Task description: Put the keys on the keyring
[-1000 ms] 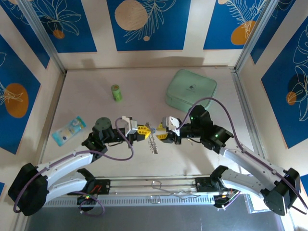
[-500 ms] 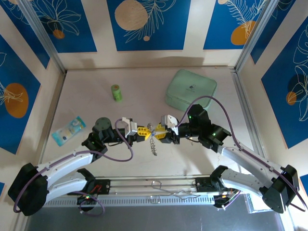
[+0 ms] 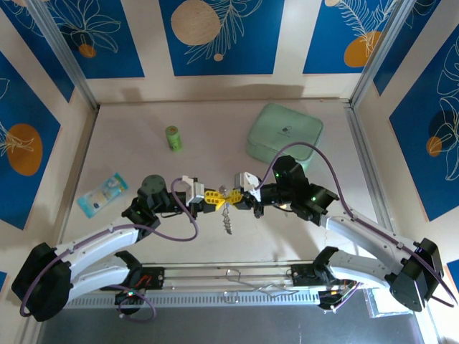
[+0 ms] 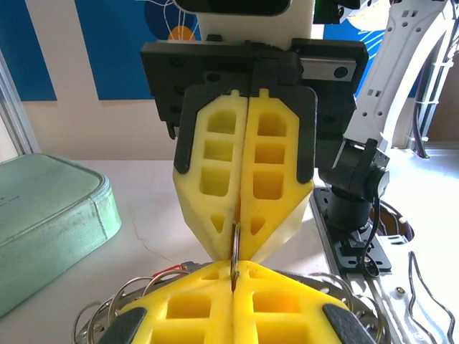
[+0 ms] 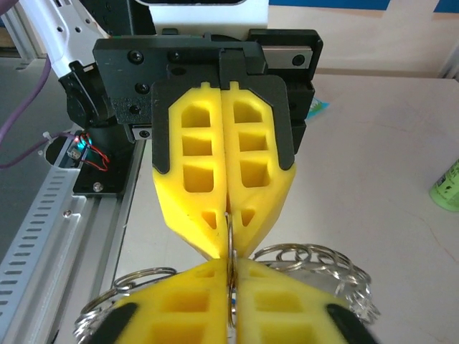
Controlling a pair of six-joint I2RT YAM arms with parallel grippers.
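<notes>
Two claws clenched tip to tip on the keyring above the bench

On the left a blue-and-white packet (image 3: 102,193) lies on the bench (image 3: 143,161), and a small green cylinder (image 3: 173,137) stands farther back. The left claw (image 3: 214,197) has its yellow fingers (image 5: 172,208) pressed together, nipping the thin wire of the keyring (image 3: 227,213), whose spiky silvery fringe dangles below the meeting point. The right claw (image 3: 234,196) faces it, tips almost touching, and is likewise closed on the same wire. In both wrist views the wire runs edge-on through the seam of each claw, with silvery loops spread to either side. A mint-green case (image 3: 285,133) lies at the back right, well apart
</notes>
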